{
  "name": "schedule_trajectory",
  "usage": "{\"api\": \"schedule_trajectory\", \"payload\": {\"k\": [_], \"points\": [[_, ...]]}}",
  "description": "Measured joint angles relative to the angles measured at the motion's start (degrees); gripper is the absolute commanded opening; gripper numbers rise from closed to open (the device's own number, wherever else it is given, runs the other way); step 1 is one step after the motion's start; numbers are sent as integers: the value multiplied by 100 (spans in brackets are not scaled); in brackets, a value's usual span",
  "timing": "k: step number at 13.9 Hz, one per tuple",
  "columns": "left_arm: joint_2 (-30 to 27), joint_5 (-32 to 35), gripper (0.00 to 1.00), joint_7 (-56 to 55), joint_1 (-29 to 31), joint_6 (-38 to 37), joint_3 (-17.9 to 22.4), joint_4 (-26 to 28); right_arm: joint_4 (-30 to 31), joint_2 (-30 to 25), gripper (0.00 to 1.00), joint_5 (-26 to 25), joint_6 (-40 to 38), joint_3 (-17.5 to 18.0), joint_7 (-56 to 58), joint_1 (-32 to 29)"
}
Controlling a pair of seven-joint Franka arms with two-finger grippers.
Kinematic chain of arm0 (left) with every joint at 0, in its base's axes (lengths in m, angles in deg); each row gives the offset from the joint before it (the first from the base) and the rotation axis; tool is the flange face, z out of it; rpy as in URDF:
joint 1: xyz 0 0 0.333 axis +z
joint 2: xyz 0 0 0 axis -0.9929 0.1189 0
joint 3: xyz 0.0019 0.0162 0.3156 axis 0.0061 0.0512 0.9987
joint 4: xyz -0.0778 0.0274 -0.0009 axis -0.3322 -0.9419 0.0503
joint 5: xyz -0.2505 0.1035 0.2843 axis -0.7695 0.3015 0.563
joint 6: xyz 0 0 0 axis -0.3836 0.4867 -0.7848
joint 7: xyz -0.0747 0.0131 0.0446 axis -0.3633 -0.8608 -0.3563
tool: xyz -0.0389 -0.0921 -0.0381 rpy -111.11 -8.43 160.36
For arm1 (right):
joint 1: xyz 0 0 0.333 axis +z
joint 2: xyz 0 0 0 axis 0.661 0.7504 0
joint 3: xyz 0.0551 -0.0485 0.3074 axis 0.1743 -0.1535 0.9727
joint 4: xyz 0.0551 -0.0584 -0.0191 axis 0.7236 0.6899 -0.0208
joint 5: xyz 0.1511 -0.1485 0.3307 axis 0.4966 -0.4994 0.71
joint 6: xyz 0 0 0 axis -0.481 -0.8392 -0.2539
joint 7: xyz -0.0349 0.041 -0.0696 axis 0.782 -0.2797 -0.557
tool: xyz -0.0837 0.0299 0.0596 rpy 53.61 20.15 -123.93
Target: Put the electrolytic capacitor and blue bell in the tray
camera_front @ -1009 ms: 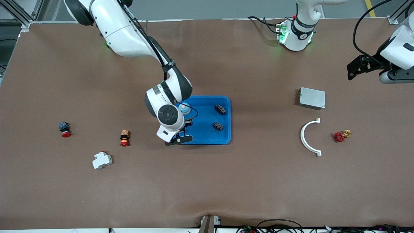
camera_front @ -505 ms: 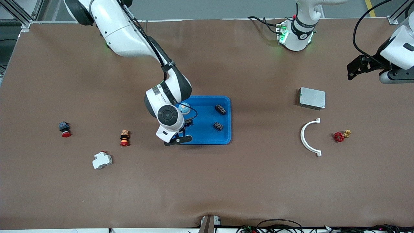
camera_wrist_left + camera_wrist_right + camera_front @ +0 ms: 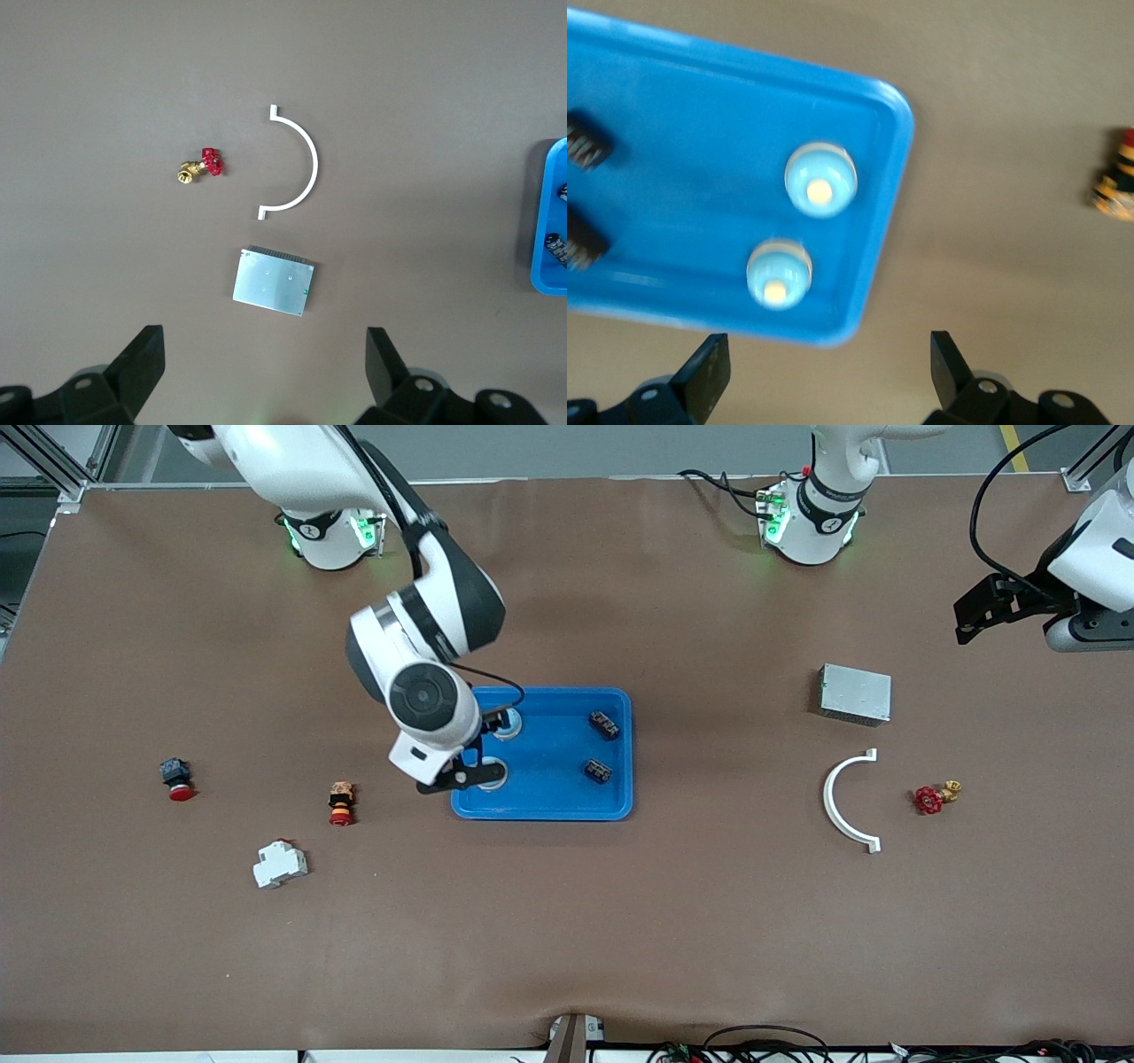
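Tray (image 3: 567,802), frame centre: holds two blue bells (image 3: 820,181) (image 3: 779,274) at its right-arm end and two dark capacitors (image 3: 604,724) (image 3: 598,770). Right gripper (image 3: 469,760) over the bells, jaws spread, empty. Left gripper (image 3: 266,376), upper right of frame, waits, jaws spread.

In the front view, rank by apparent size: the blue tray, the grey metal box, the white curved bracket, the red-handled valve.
Largest to smallest:
1. blue tray
2. grey metal box and white curved bracket: too close to rank
3. red-handled valve
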Motion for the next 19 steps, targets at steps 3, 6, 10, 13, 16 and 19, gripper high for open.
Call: {"api": "schedule_trajectory", "payload": {"k": [3,6,10,13,16,19], "points": [[2,-34,100,0,-1,0,-3,-1,14,-551,100,0,-573,-14,12,-109],[2,-91,100,0,-2,-10,-4,15,183,-1116,100,-14,-879,-27,510,-459],[2,-97,100,0,-6,-11,-12,77,858,-1964,100,-27,-915,-58,1555,-1507],[1,-98,100,1,-9,-11,-22,82,1133,-2318,100,-28,-919,-69,1763,-2260],[1,-99,100,1,-16,-11,-46,82,1138,-2377,100,-29,-902,-70,1937,-2746],[2,-99,100,1,-17,-11,-47,83,1029,-2405,100,-73,-832,-67,2381,-2951]]}}
